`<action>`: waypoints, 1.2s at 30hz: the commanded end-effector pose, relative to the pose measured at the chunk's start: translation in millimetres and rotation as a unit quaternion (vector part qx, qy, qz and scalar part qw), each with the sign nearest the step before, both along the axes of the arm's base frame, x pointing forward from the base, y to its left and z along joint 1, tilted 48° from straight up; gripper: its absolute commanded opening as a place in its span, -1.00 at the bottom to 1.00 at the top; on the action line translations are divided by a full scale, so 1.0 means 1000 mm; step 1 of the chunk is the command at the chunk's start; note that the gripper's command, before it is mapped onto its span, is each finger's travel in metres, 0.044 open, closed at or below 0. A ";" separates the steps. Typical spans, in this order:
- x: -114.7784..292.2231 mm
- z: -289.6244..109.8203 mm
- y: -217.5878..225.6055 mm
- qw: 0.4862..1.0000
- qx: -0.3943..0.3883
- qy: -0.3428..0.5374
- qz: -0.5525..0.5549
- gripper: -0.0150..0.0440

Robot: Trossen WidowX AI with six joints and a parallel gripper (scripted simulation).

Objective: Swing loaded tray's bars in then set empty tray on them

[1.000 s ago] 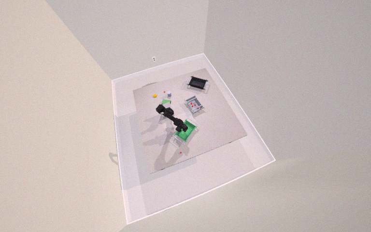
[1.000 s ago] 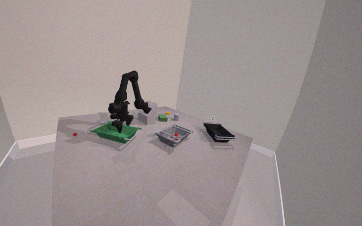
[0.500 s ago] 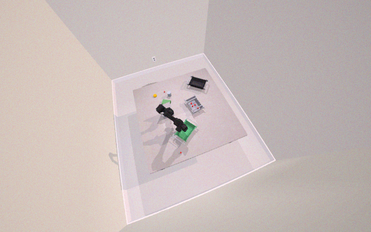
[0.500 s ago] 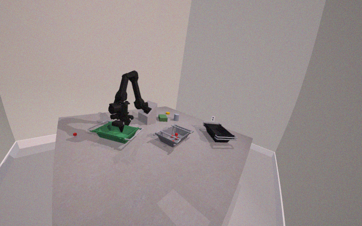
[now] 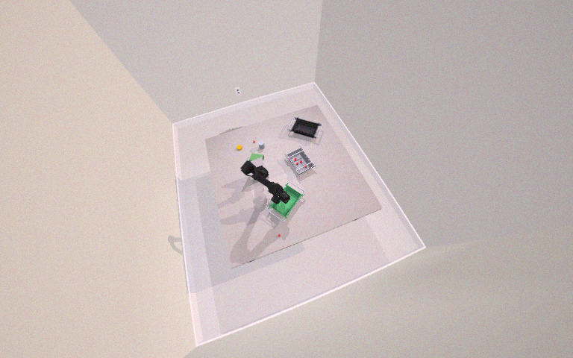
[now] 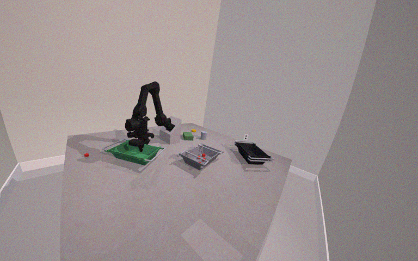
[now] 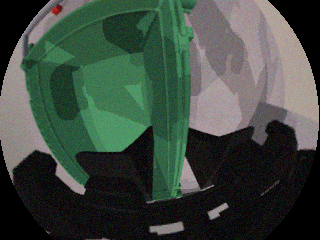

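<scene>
The grey tray (image 5: 305, 155) (image 6: 191, 160) holds several small red blocks (image 5: 301, 161) (image 6: 203, 155). Its two wire bars lie in across its top. The empty green tray (image 5: 295, 203) (image 6: 132, 158) (image 7: 167, 90) stands level on the table, its bars out over its ends. My gripper (image 5: 280, 200) (image 6: 141, 149) (image 7: 163, 128) points down over the green tray's long side nearest the arm base, with one finger on each side of that wall. The fingers are partly open; in the wrist view a gap shows beside the right finger. Whether the tips touch the wall is unclear.
An empty black tray (image 5: 306, 135) (image 6: 245, 155) with bars out stands beyond the grey tray. A green block (image 5: 256, 156) (image 6: 188, 136), a grey-blue cylinder (image 5: 261, 145) (image 6: 203, 135) and a yellow piece (image 5: 239, 148) (image 6: 193, 130) lie near the arm base. A loose red block (image 5: 279, 235) (image 6: 86, 155) lies beyond the green tray.
</scene>
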State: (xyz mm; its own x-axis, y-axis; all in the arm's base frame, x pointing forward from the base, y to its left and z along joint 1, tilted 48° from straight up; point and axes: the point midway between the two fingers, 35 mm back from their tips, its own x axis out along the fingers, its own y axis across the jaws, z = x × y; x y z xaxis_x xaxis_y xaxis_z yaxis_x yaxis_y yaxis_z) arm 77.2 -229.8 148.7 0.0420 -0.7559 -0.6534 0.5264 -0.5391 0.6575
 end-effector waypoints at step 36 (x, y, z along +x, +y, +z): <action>-0.003 0.050 0.059 1.000 0.006 0.002 0.001 -0.49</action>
